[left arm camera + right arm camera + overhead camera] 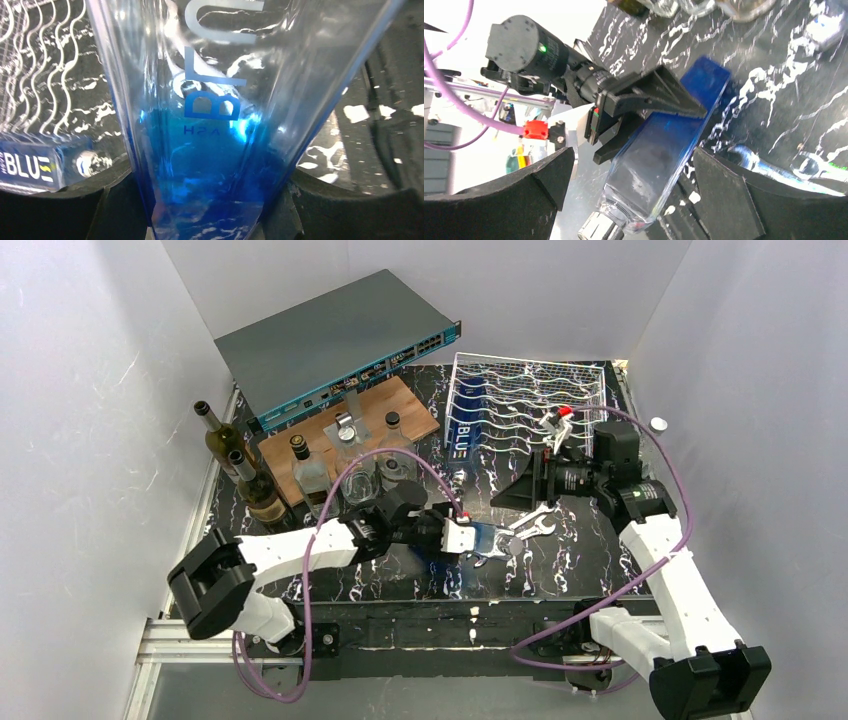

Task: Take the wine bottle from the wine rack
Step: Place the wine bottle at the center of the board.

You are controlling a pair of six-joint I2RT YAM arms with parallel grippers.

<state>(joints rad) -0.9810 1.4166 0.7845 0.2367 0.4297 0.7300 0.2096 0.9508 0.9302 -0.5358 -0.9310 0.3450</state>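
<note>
A clear blue wine bottle (497, 540) hangs low over the black marbled table, off the white wire wine rack (540, 390). My left gripper (478, 540) is shut on its body. In the left wrist view the bottle (210, 100) fills the space between both fingers (320, 205), and the rack (35, 65) lies to the left. My right gripper (525, 490) stands open just beyond it, pointing left. In the right wrist view the bottle (669, 145) and its silver cap (599, 227) show between the wide-apart fingers (724, 195). A second blue bottle (462, 435) lies on the rack's left side.
A grey network switch (330, 340) sits at the back left. A wooden board (350, 425) carries several small bottles, with dark wine bottles (235, 455) beside it. A silver wrench (535, 525) lies by the held bottle. White walls enclose the table.
</note>
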